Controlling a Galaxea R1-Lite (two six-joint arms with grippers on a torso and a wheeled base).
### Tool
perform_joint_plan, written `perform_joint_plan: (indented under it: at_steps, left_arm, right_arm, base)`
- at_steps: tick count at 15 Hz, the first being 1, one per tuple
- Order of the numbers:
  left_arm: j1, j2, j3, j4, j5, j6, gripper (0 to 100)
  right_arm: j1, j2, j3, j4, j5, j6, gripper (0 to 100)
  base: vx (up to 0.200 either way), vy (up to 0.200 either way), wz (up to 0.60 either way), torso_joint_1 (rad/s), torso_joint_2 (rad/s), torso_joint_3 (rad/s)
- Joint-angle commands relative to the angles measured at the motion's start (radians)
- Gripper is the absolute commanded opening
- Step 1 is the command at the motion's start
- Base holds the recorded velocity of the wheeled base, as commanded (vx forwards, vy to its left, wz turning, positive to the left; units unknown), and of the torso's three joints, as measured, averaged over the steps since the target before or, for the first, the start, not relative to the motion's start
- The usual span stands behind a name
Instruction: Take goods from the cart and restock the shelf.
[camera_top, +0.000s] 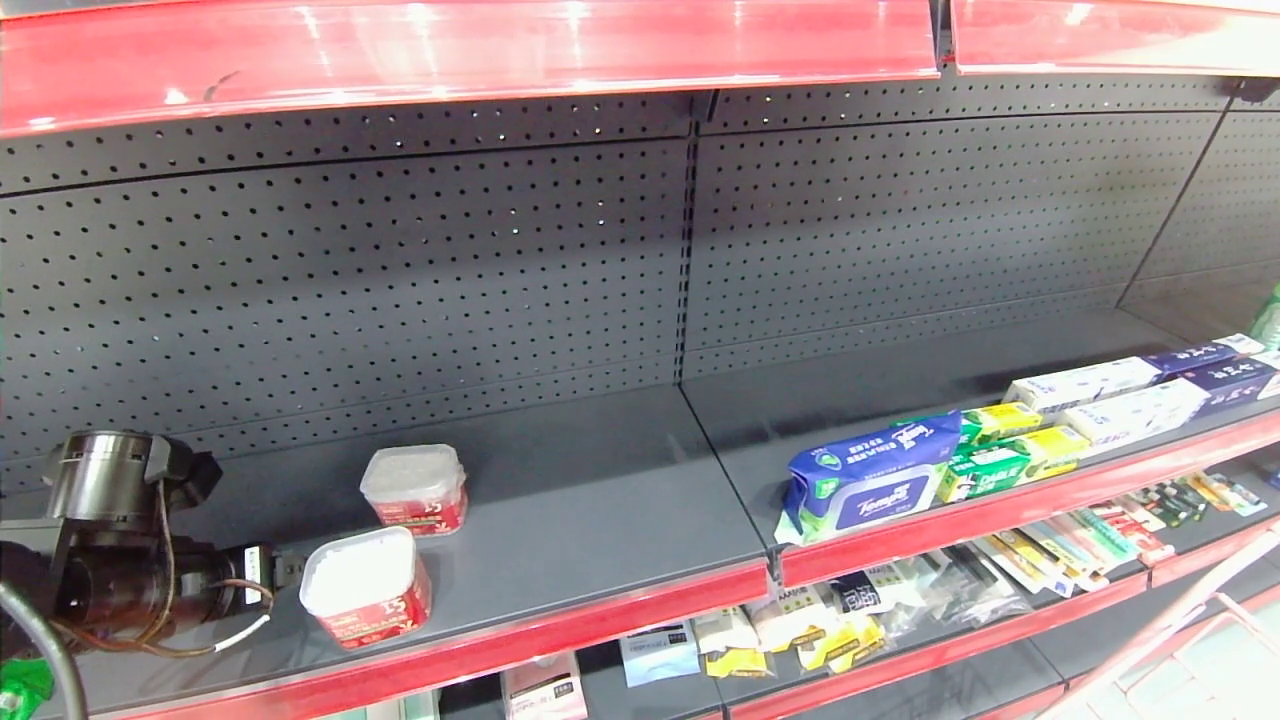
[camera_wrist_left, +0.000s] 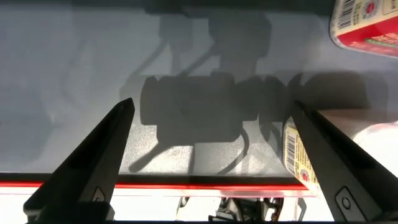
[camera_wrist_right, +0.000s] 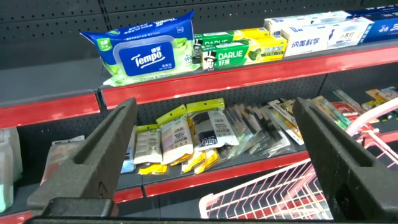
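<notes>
Two red tubs with white lids stand on the grey shelf (camera_top: 600, 500): one near the front edge (camera_top: 365, 585), one behind it (camera_top: 415, 488). My left arm (camera_top: 120, 560) lies low over the shelf just left of the front tub. In the left wrist view my left gripper (camera_wrist_left: 211, 106) is open over bare shelf, with the front tub (camera_wrist_left: 297, 155) just beside one finger and the other tub (camera_wrist_left: 367, 25) farther off. My right gripper (camera_wrist_right: 212, 106) is open and holds nothing, in front of the lower shelves above the pink wire cart (camera_wrist_right: 273, 193).
A blue wet-wipes pack (camera_top: 865, 480) and green and white toothpaste boxes (camera_top: 1080, 420) line the right shelf section. Packets fill the shelf below. A red price rail (camera_top: 600, 610) edges the shelf front. The cart's pink frame (camera_top: 1190, 620) shows at the lower right.
</notes>
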Motion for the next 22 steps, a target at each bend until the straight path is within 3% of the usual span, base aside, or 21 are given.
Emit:
perform_joint_plan:
  at_steps: [1, 4, 6, 11, 15, 20, 22]
  left_arm:
    - [0.005, -0.021, 0.004, -0.002, 0.0, 0.0, 100]
    - [0.008, -0.066, 0.033, -0.013, 0.005, 0.004, 100]
    - [0.01, -0.092, 0.087, -0.01, -0.001, 0.054, 100]
    - [0.008, -0.092, 0.115, -0.011, 0.0, 0.092, 100]
    - [0.008, -0.089, 0.165, -0.011, -0.001, 0.186, 100]
    - [-0.007, -0.078, 0.167, -0.011, -0.026, 0.201, 100]
    - [-0.007, -0.078, 0.171, -0.011, -0.057, 0.243, 100]
  right_arm:
    - [0.001, 0.001, 0.0, 0.0, 0.001, 0.0, 100]
    - [0.001, 0.001, 0.0, 0.0, 0.001, 0.0, 100]
    - [0.001, 0.001, 0.0, 0.0, 0.001, 0.0, 100]
    - [0.001, 0.001, 0.0, 0.0, 0.001, 0.0, 100]
    - [0.001, 0.001, 0.0, 0.0, 0.001, 0.0, 100]
    - [0.001, 0.001, 0.0, 0.0, 0.001, 0.0, 100]
    - [0.001, 0.001, 0.0, 0.0, 0.001, 0.0, 100]
  base:
    - [0.0, 0.0, 0.0, 0.0, 0.0, 0.0]
    - [0.0, 0.0, 0.0, 0.0, 0.0, 0.0]
    - [0.0, 0.0, 0.0, 0.0, 0.0, 0.0]
    - [0.0, 0.0, 0.0, 0.0, 0.0, 0.0]
    - [0.0, 0.0, 0.0, 0.0, 0.0, 0.0]
    - [0.0, 0.0, 0.0, 0.0, 0.0, 0.0]
    - [0.0, 0.0, 0.0, 0.0, 0.0, 0.0]
